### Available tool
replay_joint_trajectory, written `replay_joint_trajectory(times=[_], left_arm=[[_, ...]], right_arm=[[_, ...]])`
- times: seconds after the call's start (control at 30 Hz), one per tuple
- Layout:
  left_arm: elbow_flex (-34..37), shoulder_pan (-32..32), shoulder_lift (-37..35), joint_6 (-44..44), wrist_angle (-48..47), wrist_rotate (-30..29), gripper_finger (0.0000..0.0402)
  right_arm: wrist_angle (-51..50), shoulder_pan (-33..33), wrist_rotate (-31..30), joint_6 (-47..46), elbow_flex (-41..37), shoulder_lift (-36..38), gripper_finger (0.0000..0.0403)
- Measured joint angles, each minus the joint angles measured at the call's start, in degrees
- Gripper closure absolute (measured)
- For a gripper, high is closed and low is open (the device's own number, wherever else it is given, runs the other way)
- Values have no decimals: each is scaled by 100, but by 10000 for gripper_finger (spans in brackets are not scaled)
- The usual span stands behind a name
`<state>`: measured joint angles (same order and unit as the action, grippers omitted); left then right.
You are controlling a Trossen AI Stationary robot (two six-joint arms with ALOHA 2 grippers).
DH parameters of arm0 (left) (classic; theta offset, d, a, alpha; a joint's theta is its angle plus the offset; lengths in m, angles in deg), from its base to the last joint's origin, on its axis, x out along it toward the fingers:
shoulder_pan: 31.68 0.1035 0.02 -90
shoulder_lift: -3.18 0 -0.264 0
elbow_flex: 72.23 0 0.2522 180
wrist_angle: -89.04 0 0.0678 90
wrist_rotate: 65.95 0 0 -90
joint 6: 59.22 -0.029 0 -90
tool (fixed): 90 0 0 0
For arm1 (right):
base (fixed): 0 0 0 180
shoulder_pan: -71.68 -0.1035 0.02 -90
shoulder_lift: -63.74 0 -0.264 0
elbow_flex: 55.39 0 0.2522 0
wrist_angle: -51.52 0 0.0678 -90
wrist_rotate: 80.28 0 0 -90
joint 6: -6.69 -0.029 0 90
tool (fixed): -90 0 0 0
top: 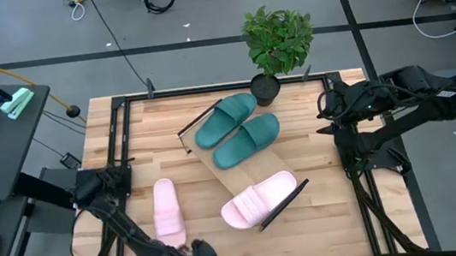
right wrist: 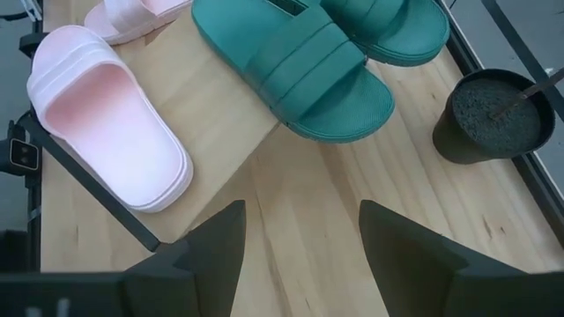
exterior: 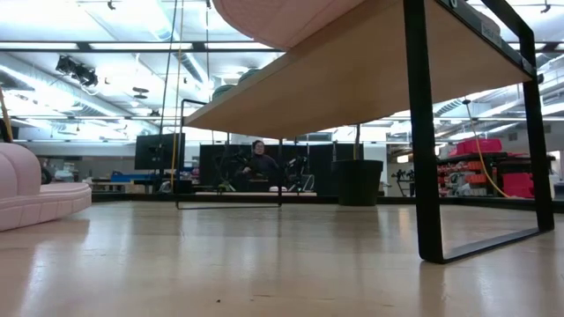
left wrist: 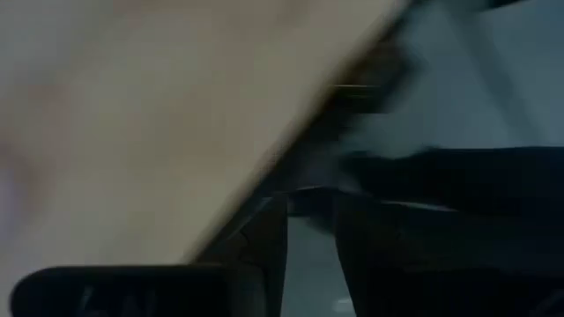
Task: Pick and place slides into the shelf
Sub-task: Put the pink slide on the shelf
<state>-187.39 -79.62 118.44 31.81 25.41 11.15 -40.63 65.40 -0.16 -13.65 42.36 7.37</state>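
The shelf is a light-wood board with black end bars, lying slantwise across the table. Two teal slides lie side by side on its far end, soles down. One pink slide rests on its near end by the black bar. The other pink slide lies on the tabletop to the shelf's left. My right gripper is open over the table's far right part, short of the teal slides, touching nothing. My left gripper is at the near edge, close to the pink slide on the tabletop.
A potted plant in a black pot stands at the far edge, right of the teal slides. A black frame rims the table. The shelf's black leg stands near the low camera. A person sits far behind.
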Motion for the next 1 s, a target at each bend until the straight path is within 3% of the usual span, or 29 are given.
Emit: replay_joint_trajectory(times=[0.2, 0.4, 0.67, 0.8, 1.0], left_arm=[[982, 104, 0, -464, 3513, -236, 339], [1940, 208, 0, -572, 5970, 709, 392], [3672, -27, -13, 251, 9978, 824, 374], [4664, -49, -246, 808, 11165, 762, 374], [5864, 39, -1472, 637, 11303, 766, 396]], right_arm=[[2, 1, 62, 0, 0, -163, 175], [2, -1, 134, -49, 0, -268, 175], [-2, -1, 166, -198, 0, -287, 175], [-2, -1, 163, -286, 0, -286, 175], [0, 6, 153, -359, 0, -287, 175]])
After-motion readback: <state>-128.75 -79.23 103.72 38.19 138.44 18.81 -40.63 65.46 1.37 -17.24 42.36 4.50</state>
